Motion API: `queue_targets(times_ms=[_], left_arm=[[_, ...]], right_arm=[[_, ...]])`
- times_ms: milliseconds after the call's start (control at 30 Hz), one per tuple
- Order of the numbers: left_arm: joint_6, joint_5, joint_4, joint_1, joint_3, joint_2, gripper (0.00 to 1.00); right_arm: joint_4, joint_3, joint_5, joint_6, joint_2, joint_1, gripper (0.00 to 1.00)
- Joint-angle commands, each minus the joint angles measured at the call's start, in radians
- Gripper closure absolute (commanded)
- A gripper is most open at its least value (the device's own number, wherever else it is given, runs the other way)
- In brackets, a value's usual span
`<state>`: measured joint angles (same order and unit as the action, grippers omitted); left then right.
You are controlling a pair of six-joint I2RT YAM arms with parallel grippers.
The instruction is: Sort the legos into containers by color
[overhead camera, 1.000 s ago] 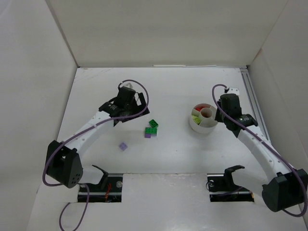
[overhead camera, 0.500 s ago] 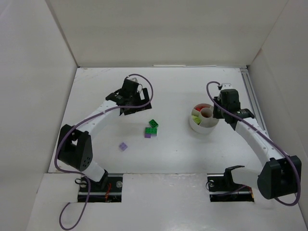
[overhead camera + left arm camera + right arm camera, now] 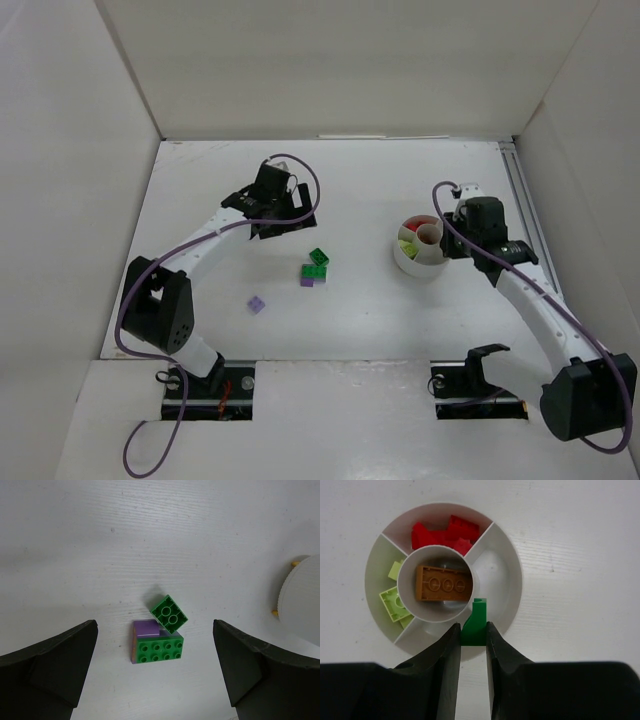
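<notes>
Right jaws nearly shut, pinching dark green brick (image 3: 479,611); its lower end buried between fingers (image 3: 447,655). I see it over near edge of dish (image 3: 518,582), beside centre cup (image 3: 401,572); contact unclear. Left jaws spread wide, gripping nothing, above surface (image 3: 75,540). Below them: tilted green brick (image 3: 169,613) touching green 2x4 (image 3: 160,651), which sits on lilac brick (image 3: 145,629). Lone lilac brick (image 3: 257,304) lies apart. Dish cropped in left wrist view.

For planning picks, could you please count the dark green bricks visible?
3: square brick and long brick touching on the table; third brick in the right gripper over the dish.
</notes>
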<state>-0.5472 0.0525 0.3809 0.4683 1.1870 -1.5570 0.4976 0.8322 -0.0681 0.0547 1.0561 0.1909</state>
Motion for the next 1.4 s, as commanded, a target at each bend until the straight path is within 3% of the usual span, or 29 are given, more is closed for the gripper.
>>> queue_targets(times_ms=[0, 67, 233, 300, 533, 767, 967, 1067, 1367], left_arm=[[-0.006, 0.009, -0.013, -0.005, 0.014, 0.017, 0.01], [-0.007, 0.018, -0.023, -0.005, 0.003, 0.017, 0.01], [-0.016, 0.018, -0.023, -0.005, -0.015, 0.017, 0.01], [-0.026, 0.018, -0.023, -0.005, -0.026, 0.017, 0.01], [-0.026, 0.007, -0.023, 0.026, -0.036, 0.017, 0.01], [-0.026, 0.017, -0.051, 0.07, -0.069, -0.006, 0.01], [-0.037, -0.109, -0.051, 0.121, -0.058, -0.083, 0.14], [-0.037, -0.146, -0.051, 0.144, -0.021, -0.139, 0.14], [-0.281, -0.223, 0.036, 0.144, 0.06, -0.25, 0.18]], right_arm=[[-0.014, -0.018, 0.077, -0.013, -0.007, -0.005, 0.71], [-0.024, -0.03, 0.077, -0.013, -0.007, 0.007, 0.69], [-0.033, -0.03, 0.077, -0.023, 0.002, 0.028, 0.49], [-0.033, -0.03, 0.077, -0.023, 0.002, 0.028, 0.45], [-0.043, -0.021, 0.097, -0.032, -0.036, 0.038, 0.44], [-0.077, -0.03, 0.068, -0.041, -0.114, 0.162, 0.43], [-0.068, -0.03, 0.008, -0.032, -0.125, 0.222, 0.42], [-0.059, -0.03, -0.013, -0.021, -0.125, 0.222, 0.42], [-0.041, -0.048, -0.062, -0.003, -0.169, 0.24, 0.38]])
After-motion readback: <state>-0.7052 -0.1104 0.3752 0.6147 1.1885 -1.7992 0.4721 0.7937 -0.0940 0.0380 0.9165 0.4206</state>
